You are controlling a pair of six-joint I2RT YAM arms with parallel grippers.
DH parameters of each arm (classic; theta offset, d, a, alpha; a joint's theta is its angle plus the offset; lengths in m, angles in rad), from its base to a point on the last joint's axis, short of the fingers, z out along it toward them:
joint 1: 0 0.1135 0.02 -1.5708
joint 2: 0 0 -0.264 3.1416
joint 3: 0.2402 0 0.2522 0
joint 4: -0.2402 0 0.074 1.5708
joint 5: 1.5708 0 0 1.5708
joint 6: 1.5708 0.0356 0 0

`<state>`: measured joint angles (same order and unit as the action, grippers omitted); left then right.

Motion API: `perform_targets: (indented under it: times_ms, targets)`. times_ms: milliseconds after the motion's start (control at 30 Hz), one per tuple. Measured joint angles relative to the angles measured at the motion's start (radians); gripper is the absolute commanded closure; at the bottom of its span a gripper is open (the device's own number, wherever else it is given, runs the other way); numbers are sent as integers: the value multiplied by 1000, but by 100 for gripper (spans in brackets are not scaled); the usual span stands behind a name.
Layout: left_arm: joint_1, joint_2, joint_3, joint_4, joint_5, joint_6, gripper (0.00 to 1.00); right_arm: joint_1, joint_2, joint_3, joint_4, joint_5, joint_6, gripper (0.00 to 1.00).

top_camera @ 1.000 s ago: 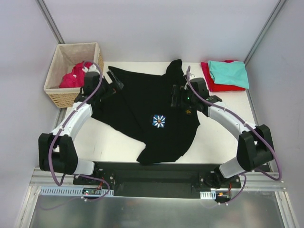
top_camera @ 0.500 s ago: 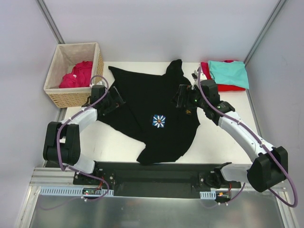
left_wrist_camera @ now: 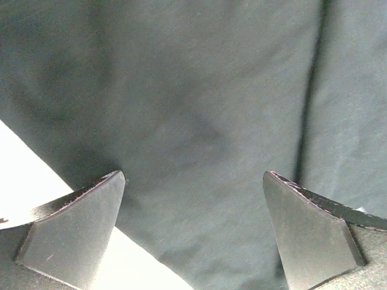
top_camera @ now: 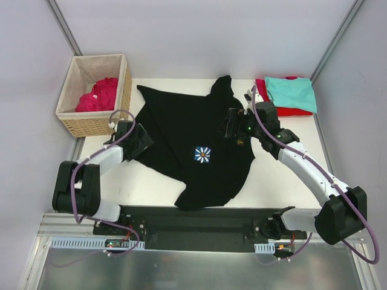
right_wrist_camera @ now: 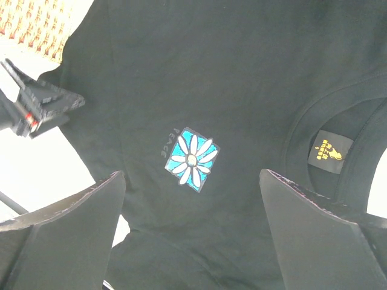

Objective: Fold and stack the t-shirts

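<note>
White table, black t-shirt, grey walls

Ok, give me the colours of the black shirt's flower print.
The flower print: white petals on blue, clearest in the right wrist view.

Spread t-shirt mid-table, basket far left, 2 stacked t-shirts far right

"PEACE" in small grey letters beside the flower print on the black t-shirt — neck label unreadable.
</note>
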<state>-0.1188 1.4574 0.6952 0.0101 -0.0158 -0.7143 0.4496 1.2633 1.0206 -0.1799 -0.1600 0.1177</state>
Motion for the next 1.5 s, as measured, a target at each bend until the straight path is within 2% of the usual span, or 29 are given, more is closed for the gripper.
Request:
perform_targets:
  times_ms: [333,467,567,733,933,1033,1133,1333,1500]
  targets:
    - [0,-456,-246,-193,-62,-81,1,8,-32,0,-13,0,6,3]
    - [0,-639,-294,-278,-66,-103,1,25,-32,0,-11,3,7,3]
    - [0,-698,-298,-319,-65,-110,1,38,29,7,13,-9,13,3]
    - [0,-708,-298,-356,-65,-112,1,64,369,251,-12,-67,11,3]
    - [0,-710,-261,-368,-72,-107,1,79,724,693,-34,-185,24,3]
    - [-1,-673,-214,-354,-72,-105,1,79,890,936,-17,-278,72,3]
    - [-7,-624,-191,-302,-66,-104,1,75,1033,1103,47,-373,163,3]
    - [-20,-460,-159,-196,-63,-103,1,65,1246,1182,202,-503,375,3]
    - [-51,-290,-147,-84,-52,-105,1,57,1337,1157,225,-537,459,3]
